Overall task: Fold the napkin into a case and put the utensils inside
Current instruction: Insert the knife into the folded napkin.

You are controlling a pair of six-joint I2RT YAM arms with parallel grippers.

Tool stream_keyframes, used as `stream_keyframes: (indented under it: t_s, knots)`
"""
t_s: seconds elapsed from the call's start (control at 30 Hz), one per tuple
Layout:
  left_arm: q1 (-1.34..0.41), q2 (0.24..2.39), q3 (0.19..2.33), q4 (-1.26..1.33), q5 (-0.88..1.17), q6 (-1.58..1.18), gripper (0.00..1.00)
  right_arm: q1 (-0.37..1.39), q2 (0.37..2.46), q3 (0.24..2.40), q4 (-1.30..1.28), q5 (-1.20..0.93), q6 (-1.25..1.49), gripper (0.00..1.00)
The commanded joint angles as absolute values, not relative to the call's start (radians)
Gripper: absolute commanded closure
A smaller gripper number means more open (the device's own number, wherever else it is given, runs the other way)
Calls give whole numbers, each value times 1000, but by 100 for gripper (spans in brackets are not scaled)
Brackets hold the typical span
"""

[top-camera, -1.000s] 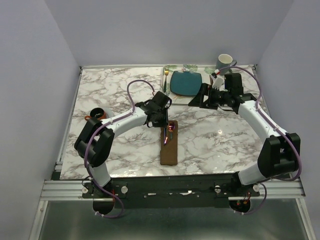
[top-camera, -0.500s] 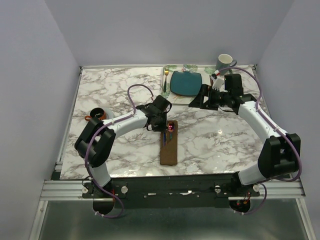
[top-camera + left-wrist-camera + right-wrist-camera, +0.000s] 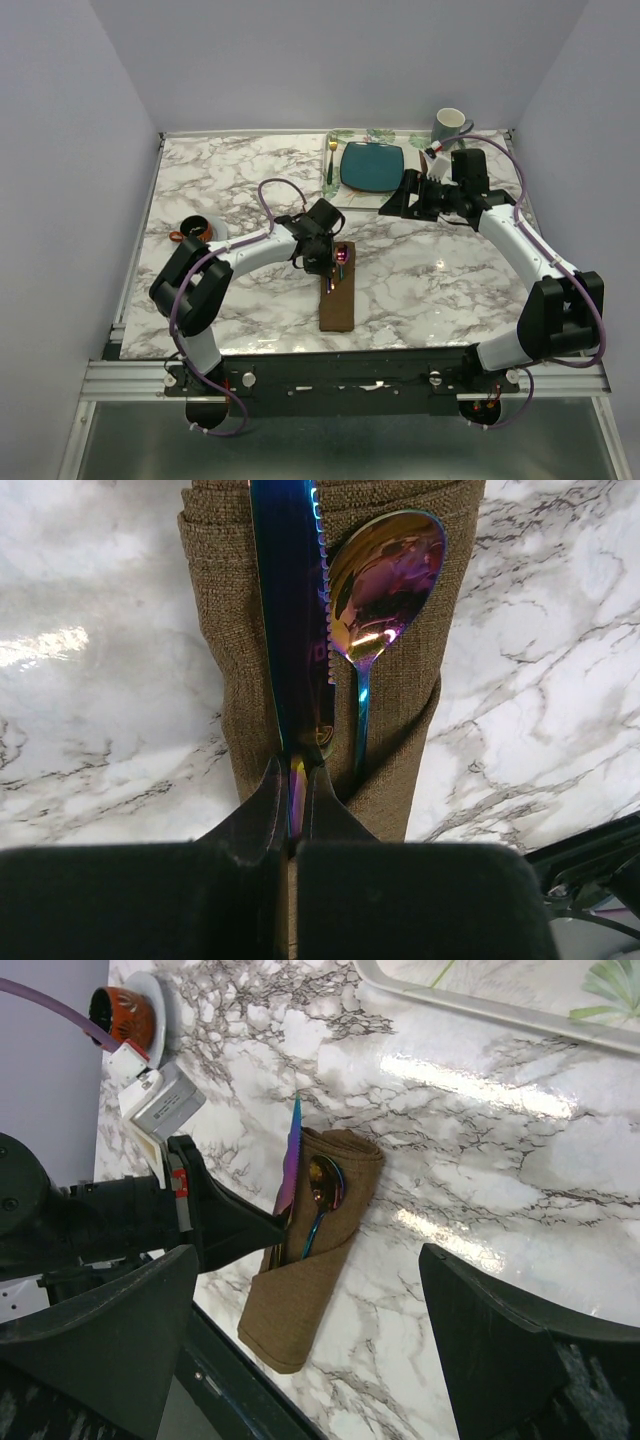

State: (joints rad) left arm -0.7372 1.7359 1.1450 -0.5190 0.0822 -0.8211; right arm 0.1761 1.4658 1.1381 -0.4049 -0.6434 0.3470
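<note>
Big marble table (image 3: 220,180), and the napkin (image 3: 338,305) is already folded into a long case, lying near-centre between the arms. Left gripper (image 3: 297,810) is pinched shut on the rainbow knife (image 3: 290,600) right over the case. The blade runs up past the far end, just beside the spoon (image 3: 385,575), whose handle is tucked into the fold. Can't tell how deep the knife sits.

My take: slide it straight down the length of the case, parallel to the spoon, without bunching the cloth or nudging the spoon. Let go only once it's seated, then lift clear.

Right gripper (image 3: 405,197) is wide open, holding nothing, parked far right by the placemat (image 3: 500,985). Plate (image 3: 372,166), mug (image 3: 449,124) and fork (image 3: 331,158) are well apart, so nothing's really in the way.
</note>
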Motion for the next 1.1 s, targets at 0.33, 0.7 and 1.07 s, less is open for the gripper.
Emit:
stream_keyframes:
  t_s: [0.33,0.7,1.07]
  knots:
    - [-767,1678,1091,-541,110,-868,100,172,1434,1120,-408,-647,334,0]
    - [-750,1629,1140,-575,97,-753,64,172,1431,1103,-403,-650,328,0]
    - [-445,1646,1392,-595,399,25,48,173,1594,1091,-373,-794,345,11]
